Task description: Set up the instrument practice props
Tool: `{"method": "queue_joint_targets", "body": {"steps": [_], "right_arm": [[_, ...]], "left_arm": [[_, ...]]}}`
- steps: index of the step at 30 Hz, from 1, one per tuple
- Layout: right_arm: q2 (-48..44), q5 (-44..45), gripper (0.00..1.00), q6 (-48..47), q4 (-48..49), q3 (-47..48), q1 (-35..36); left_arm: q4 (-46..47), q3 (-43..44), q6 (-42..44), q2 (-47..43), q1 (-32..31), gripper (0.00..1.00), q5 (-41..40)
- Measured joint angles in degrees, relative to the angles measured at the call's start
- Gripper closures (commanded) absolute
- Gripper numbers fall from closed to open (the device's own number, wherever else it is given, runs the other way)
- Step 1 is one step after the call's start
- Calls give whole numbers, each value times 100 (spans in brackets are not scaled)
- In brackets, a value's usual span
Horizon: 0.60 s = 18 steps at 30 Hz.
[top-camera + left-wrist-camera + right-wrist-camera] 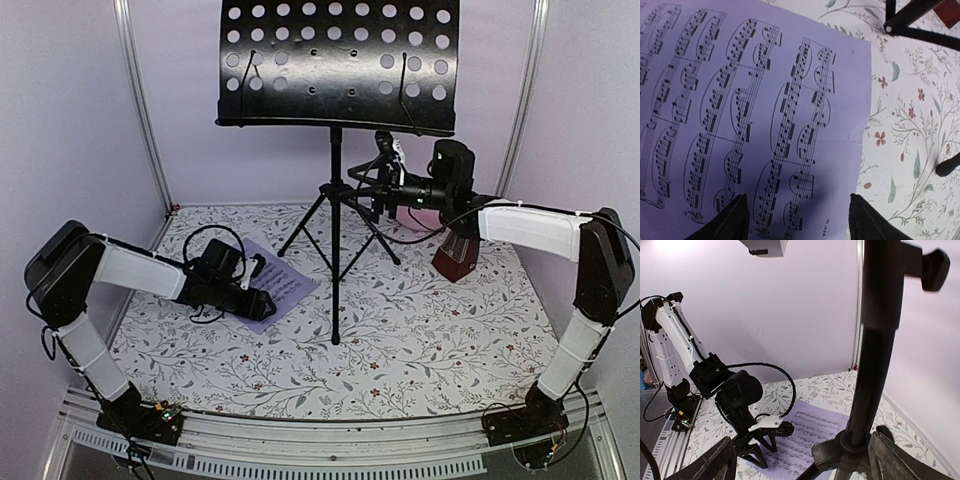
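On floral table (420, 330), left end effector (800, 217) hangs above sheet music (740, 100).

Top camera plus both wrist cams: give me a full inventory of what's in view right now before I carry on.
music stand: one, black, perforated desk on tripod legs, standing mid-table toward the back.
sheet music: one page seen, white tinted lilac, flat on the table left of the stand; whether another lies under it cannot be told.
metronome: one, dark red-brown, on the table right of the stand, partly behind the right arm.
table cover: one, white with a leaf-and-flower print, across the tabletop.
left arm: one, white and black, jaws open just above the sheet music.
right arm: one, white and black, jaws wide open at the stand's pole.
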Motion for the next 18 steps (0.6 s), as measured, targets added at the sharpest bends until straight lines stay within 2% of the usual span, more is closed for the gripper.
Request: {"method": "queue_joint_targets", "body": {"steps": [8, 13, 18], "right_arm": [[-564, 68, 7, 525, 275, -1222, 15], [-1128, 162, 7, 728, 400, -1751, 122], [-1563, 229, 9, 872, 529, -2096, 251]], "left_arm": [[-149, -632, -238, -575, -527, 31, -160], [-516, -1244, -656, -1397, -1040, 32, -155], [-1263, -1703, -1008, -2586, -1187, 31, -321]]}}
